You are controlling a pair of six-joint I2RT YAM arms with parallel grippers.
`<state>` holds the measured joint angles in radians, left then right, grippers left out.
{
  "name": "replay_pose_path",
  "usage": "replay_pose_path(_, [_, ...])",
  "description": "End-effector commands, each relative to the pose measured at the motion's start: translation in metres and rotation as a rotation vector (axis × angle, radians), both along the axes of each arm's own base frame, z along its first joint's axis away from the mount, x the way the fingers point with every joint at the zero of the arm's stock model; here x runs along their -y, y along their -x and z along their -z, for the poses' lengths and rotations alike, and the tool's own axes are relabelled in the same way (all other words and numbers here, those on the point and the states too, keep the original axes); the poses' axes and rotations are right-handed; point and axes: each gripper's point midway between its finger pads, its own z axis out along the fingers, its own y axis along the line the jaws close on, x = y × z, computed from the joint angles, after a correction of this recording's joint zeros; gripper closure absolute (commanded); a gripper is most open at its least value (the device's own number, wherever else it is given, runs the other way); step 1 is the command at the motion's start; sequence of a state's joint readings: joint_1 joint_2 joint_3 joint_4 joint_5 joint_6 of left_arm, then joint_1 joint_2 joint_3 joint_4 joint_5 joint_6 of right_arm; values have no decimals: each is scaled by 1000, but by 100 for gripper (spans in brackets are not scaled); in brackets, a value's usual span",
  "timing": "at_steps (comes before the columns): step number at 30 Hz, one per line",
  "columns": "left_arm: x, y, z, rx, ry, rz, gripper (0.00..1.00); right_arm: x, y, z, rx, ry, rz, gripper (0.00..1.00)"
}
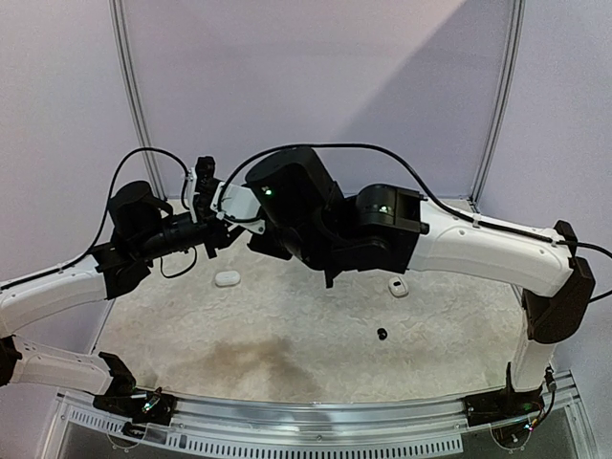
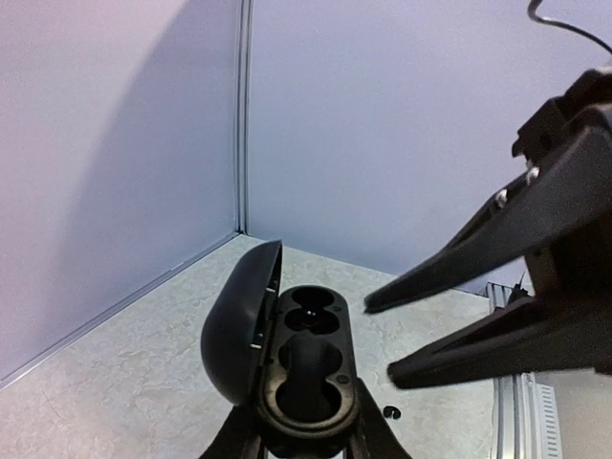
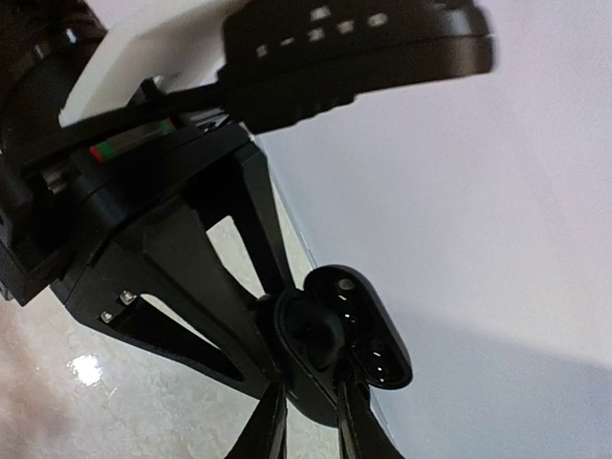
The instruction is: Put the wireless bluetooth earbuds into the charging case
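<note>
The left gripper [image 2: 304, 436] is closed on a black charging case [image 2: 306, 356], one finger pressed against each side of the case's lower end. It holds the case up off the table, and the open face points towards the wrist camera. The lid [image 2: 239, 330] is swung open to the left of that view and stands on edge beside the body. Inside are two moulded sockets. The far one shows a small glint; the near one is dark, and it is not possible to tell whether a bud sits in it.

The right gripper [image 2: 381, 339] hangs just to the right of the case, its two black fingers spread apart with nothing visible between the tips. In its own wrist view the tips point at the case from close by, but contact cannot be made out.

From above, the two arms meet over the far half of the pale marbled table [image 1: 287, 325]. A single black earbud [image 1: 382, 334] lies loose on the table in front of the right arm, well apart from the held case. A white oval case [image 1: 227, 278] lies below the left gripper, and a second white piece [image 1: 399, 287] lies near the right arm, too small to identify. A lilac back panel [image 1: 316, 76] stands behind.
</note>
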<state>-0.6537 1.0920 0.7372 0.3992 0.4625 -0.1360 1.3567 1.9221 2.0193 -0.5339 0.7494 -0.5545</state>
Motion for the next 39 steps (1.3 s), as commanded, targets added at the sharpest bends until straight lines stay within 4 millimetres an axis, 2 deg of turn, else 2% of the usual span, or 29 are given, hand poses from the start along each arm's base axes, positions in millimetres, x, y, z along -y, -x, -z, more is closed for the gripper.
replay_pose_path(1, [-1,2,-15,19,31,-3,100,22,16,-68,-23,-246,-49,80])
replay_pose_path(3, [-1,1,-15,11,32,-5,100,34,21,-94,-30,-350,-65,78])
replay_pose_path(5, [-2,1,-15,8,33,-11,100,49,18,-106,-43,-412,-46,76])
replay_pose_path(7, [-3,1,-14,3,33,-18,100,80,-4,-105,-125,-469,33,72])
replay_pose_path(9, [-4,0,-12,-2,30,-22,100,117,-38,-74,-349,-575,183,70])
replay_pose_path(11, [-5,0,-10,-8,29,-29,100,155,-61,-22,-540,-625,383,66])
replay_pose_path(12, [-5,0,-10,-8,29,-33,100,170,-67,4,-600,-624,470,65])
replay_pose_path(16, [-6,0,-9,-13,25,-34,100,216,-59,106,-849,-564,740,60])
replay_pose_path(18, [-5,1,-8,-16,23,-30,100,231,-51,147,-918,-512,837,59])
replay_pose_path(20, [-5,2,-7,-17,24,-26,100,240,-40,179,-970,-456,902,60])
replay_pose_path(25, [-5,4,-6,-19,24,-19,100,246,-19,249,-1094,-377,950,70])
replay_pose_path(28, [-3,9,-7,-4,17,8,100,245,-11,280,-1172,-376,946,70])
replay_pose_path(35, [7,35,3,31,-10,168,100,242,-2,304,-1212,-331,880,72])
replay_pose_path(39, [10,39,1,16,4,200,100,246,9,323,-1248,-300,886,77])
